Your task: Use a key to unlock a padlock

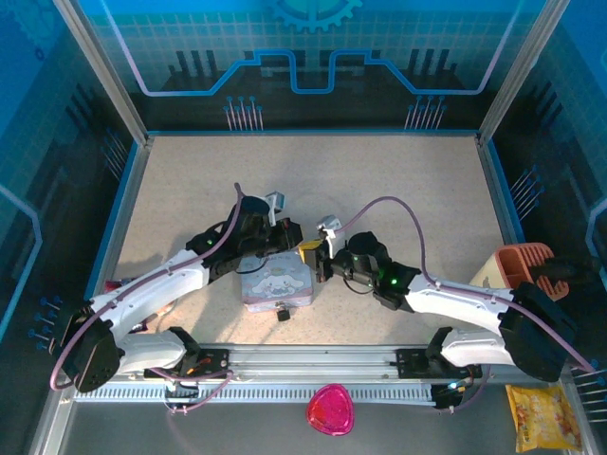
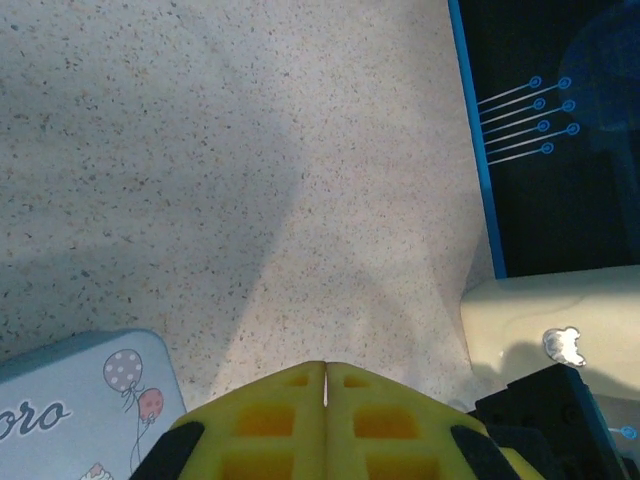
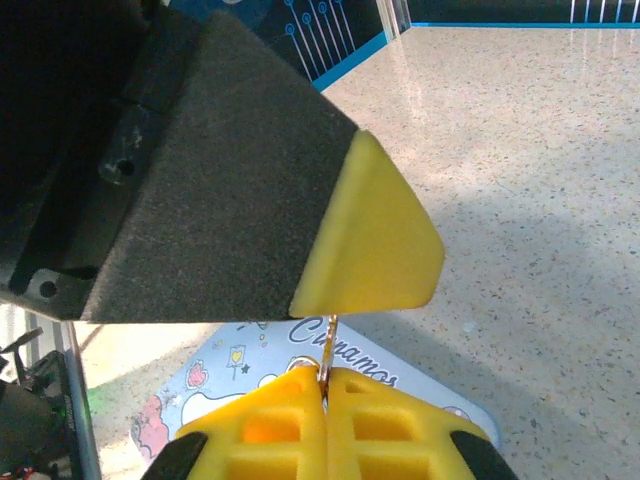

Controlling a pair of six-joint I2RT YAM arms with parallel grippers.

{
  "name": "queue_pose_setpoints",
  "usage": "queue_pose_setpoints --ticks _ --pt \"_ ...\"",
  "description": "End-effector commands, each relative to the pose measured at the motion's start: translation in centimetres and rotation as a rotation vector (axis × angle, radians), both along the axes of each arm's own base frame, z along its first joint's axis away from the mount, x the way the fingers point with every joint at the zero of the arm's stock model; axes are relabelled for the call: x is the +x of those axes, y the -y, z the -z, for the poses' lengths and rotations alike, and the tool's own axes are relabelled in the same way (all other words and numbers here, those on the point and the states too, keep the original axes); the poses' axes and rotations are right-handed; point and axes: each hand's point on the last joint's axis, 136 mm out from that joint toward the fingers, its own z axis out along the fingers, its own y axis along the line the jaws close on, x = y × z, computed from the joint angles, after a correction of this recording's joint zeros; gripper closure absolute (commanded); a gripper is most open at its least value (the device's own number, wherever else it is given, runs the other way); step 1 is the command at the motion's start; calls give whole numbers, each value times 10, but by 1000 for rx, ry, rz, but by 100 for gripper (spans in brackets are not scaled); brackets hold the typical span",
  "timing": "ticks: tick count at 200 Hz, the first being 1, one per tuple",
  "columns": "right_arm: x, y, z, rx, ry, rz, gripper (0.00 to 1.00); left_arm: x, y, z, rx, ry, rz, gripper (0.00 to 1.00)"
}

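Left gripper [image 2: 325, 372]: the yellow fingers were pressed together along one seam, and nothing was seen between them.
Right gripper [image 3: 326, 378]: the yellow fingers were closed on a thin brassy sliver, read as the key [image 3: 326, 345] seen edge-on.
Key, position: it was pinched in the seam of the right jaws and stood straight out past their tips. Its free end reached the lower edge of the left arm's yellow fingertip [image 3: 372, 235]. Contact there could not be confirmed.
Jaw pairs, relation: the two were set tip to tip, just beside each other, above the far right corner of the tin [image 1: 275, 282].
Padlock [image 1: 282, 312]: a tiny dark object was seen on the table [image 1: 398, 171] against the tin's near edge. It lay on the arm-base side of both jaw pairs and apart from them.
Tin, relative to jaws: it lay low and to the left of the left jaws, and beneath the right jaws.
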Motion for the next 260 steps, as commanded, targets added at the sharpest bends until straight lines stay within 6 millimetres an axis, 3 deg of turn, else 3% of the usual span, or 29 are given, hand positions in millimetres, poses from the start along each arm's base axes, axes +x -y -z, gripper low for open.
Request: queue_pose_setpoints --ticks 1,11,23,48,76,119,219,260 --pt "17 19 -11 159 -73 62 84 8 -1 -17 -73 7 -85 100" --pt "23 27 -15 239 -110 70 71 10 -7 -16 -103 -12 -147 100" --pt "24 29 -23 297 -139 55 65 13 -19 -10 -131 -77 -260 100" --pt "24 29 -44 385 -88 42 62 12 -35 5 -193 -218 -443 100" --pt "27 37 -57 498 2 61 59 15 -30 -4 -278 -250 -469 100" --pt "22 23 -71 598 62 -49 61 14 -22 -9 -337 -289 -455 100" --pt "15 -8 -53 521 20 -166 66 11 -15 -16 -379 -306 -427 100" --pt "13 -11 -48 463 40 -160 67 6 -15 -19 -379 -304 -418 100"
